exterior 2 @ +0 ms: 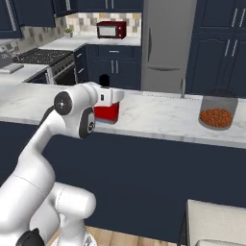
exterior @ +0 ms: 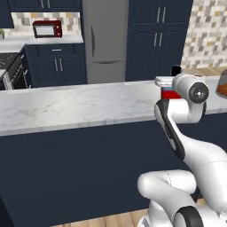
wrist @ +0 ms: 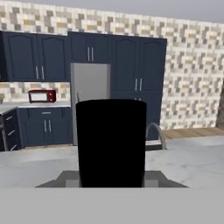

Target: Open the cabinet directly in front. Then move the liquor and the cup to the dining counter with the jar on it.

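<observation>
The liquor (exterior 2: 106,113) has a red body and a black cap (wrist: 111,142). It stands upright at the near edge of the dining counter (exterior 2: 158,117), and I cannot tell whether its base touches the marble. My gripper (exterior 2: 108,96) is shut on its upper part, and the white hand hides the light blue section. In the left base view the liquor (exterior: 170,94) shows behind my wrist, over the dining counter (exterior: 66,106). The jar (exterior 2: 217,113), with orange-brown contents, rests on the same top to the right, an arm's width from the bottle. The cup and the cabinet are out of view.
Across the counter are a steel fridge (exterior: 105,40), a red microwave (exterior: 47,29) on the back worktop and a stove (exterior 2: 43,57) at the left. A faucet (wrist: 155,131) rises just beyond the bottle. A pale chair seat (exterior 2: 216,221) sits at the lower right.
</observation>
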You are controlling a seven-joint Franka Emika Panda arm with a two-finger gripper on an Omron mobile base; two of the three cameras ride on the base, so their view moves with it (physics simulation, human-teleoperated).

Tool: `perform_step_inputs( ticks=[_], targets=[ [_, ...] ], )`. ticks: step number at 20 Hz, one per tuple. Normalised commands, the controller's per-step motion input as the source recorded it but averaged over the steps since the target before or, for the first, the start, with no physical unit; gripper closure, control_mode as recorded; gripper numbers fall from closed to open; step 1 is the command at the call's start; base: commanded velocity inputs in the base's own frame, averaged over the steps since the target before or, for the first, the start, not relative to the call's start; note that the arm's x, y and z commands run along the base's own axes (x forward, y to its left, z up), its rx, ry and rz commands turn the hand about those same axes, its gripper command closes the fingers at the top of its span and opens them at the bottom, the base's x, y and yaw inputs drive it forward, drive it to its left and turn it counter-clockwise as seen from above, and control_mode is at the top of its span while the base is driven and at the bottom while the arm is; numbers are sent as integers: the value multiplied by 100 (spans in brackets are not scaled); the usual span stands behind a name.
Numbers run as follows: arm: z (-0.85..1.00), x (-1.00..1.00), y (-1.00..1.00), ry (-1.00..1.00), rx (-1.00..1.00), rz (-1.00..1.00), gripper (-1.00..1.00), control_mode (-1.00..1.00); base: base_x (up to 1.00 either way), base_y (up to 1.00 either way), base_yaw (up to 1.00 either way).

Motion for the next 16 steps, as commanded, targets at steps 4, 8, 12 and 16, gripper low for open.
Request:
perform_step_inputs(
  ticks=[4,8,12,16],
  targets=[
    [-12,22,-2,-2,0,0,100,-100,0,0,0],
    [-1,41,0,0,0,0,100,-100,0,0,0],
    [0,51,0,0,0,0,100,-100,0,0,0],
    [-2,51,-3,0,0,0,100,-100,0,0,0]
  ],
)
